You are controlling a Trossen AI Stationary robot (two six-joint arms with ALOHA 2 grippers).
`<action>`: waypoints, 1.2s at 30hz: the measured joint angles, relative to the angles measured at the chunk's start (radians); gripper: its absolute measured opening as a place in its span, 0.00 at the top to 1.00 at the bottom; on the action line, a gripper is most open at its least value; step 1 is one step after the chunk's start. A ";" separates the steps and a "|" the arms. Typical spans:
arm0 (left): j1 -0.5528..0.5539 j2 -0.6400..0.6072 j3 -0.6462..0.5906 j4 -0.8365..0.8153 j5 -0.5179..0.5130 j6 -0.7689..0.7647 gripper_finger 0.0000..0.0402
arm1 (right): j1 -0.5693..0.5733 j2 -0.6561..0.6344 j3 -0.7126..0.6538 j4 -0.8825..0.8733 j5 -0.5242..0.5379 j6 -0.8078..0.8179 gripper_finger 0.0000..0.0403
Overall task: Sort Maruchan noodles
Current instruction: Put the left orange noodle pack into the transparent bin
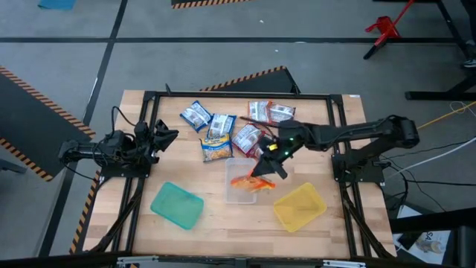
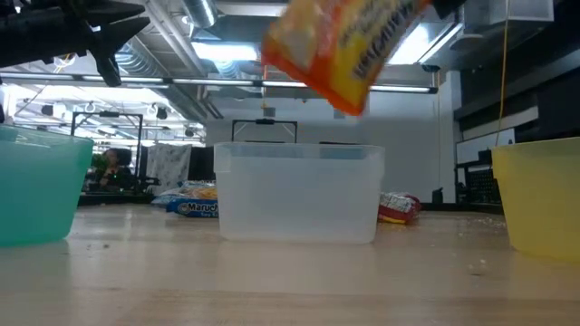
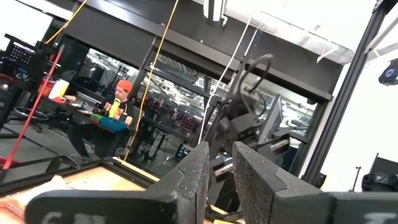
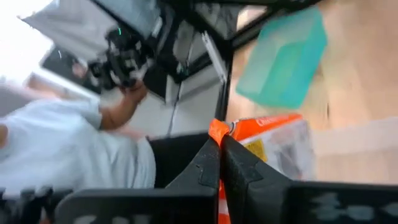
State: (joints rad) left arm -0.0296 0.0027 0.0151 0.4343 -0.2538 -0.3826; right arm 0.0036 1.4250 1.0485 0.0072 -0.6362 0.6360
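Orange crinkly plastic Maruchan noodle packet [image 1: 251, 182] hangs over the clear shallow plastic tray [image 1: 232, 168], pinched by the right gripper [image 1: 269, 167].

Right gripper's fingers are clamped tight on the packet's top edge, the packet dangling tilted above the clear tray, between the teal tray [image 1: 177, 205] and yellow tray [image 1: 300, 207]. Other blue-white and red packets [image 1: 220, 134] lie on the wooden table [image 1: 223, 231] behind. Left gripper [image 1: 168, 136] waits at the table's left edge, fingers slightly parted, holding nothing.
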 joint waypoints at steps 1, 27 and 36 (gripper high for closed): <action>0.000 0.000 0.000 0.000 0.000 0.000 0.83 | 0.000 0.021 0.044 -0.057 -0.011 -0.027 1.00; 0.000 0.000 0.000 -0.042 0.005 0.000 0.83 | -0.003 0.203 0.328 -0.531 -0.029 -0.327 1.00; 0.000 0.000 0.000 -0.062 0.004 0.000 0.83 | -0.003 0.271 0.328 -0.525 -0.065 -0.328 1.00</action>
State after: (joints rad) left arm -0.0292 0.0029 0.0151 0.3728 -0.2497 -0.3828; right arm 0.0002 1.6956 1.3762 -0.5182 -0.7017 0.3084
